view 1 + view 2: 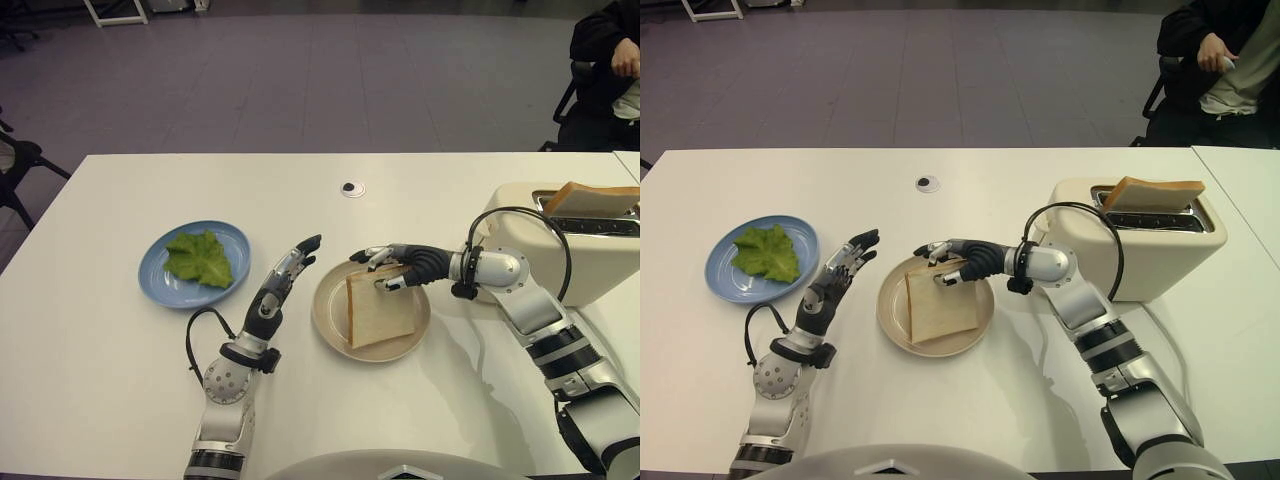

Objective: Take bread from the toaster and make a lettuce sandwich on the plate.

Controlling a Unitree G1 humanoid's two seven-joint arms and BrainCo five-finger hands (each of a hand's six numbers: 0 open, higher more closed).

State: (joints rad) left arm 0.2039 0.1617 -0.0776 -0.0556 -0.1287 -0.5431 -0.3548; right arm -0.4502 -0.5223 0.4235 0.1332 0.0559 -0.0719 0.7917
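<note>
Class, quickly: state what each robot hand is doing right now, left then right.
Left hand: open, holding nothing.
Right hand: open at the top edge of the square white bread slice on the round beige plate.

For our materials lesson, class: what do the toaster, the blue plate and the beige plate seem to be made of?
Toaster: cream shell, probably plastic or painted metal; smooth, softly rounded, faint sheen.
Blue plate: likely glazed ceramic or melamine; even colour, soft gloss on rim.
Beige plate: same guess; duller, smooth rim.
</note>
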